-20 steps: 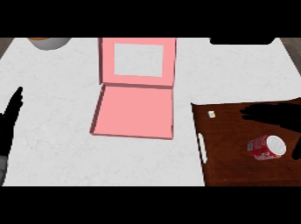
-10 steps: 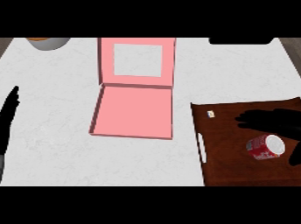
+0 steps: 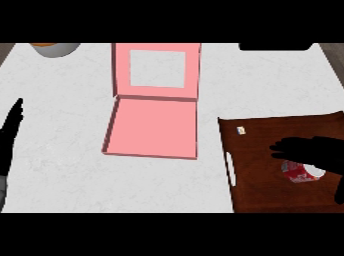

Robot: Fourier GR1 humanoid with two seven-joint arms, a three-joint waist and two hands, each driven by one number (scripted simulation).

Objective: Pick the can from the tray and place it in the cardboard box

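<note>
Near the tray's middle the can stands upright under the right hand, whose spread fingers should curl round its body before lifting toward the pink box

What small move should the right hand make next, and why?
Probably curl the fingers around the can. The right hand is over the can on the brown tray, covering its top, but its fingers look spread and not closed on it. The can stands upright, not lifted. The pink box sits open to the left, ready to receive it.
</note>
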